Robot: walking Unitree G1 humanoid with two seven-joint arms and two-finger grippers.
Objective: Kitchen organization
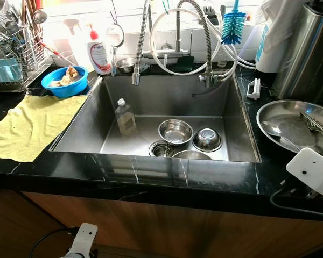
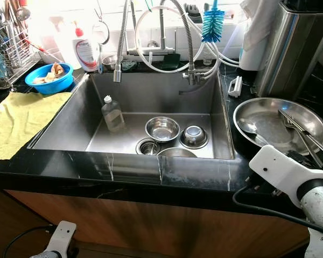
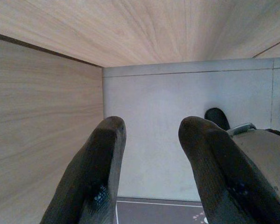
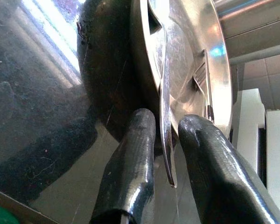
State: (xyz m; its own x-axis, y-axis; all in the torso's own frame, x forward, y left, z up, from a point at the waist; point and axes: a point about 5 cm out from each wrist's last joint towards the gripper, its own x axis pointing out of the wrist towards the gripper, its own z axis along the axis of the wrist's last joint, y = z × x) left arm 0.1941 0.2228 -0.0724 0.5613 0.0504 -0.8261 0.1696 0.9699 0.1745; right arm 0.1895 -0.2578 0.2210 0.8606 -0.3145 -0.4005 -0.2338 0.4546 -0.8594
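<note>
Steel spoon handle (image 4: pixel 167 140) between our right gripper's (image 4: pixel 165 154) narrow fingers at round steel plate (image 1: pixel 290 129); next we close, lift. Left gripper (image 3: pixel 151 154) idle, parted.

Yellow cloth (image 1: pixel 35 123); blue bowl (image 1: pixel 70 81); blue-bristled brush (image 1: pixel 232 27); black white-veined counter (image 1: pixel 151 172); silver sink (image 1: pixel 151 107).

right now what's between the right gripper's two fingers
In the right wrist view, a thin utensil handle runs through the right gripper, sticking out over the rim of the steel plate.
</note>
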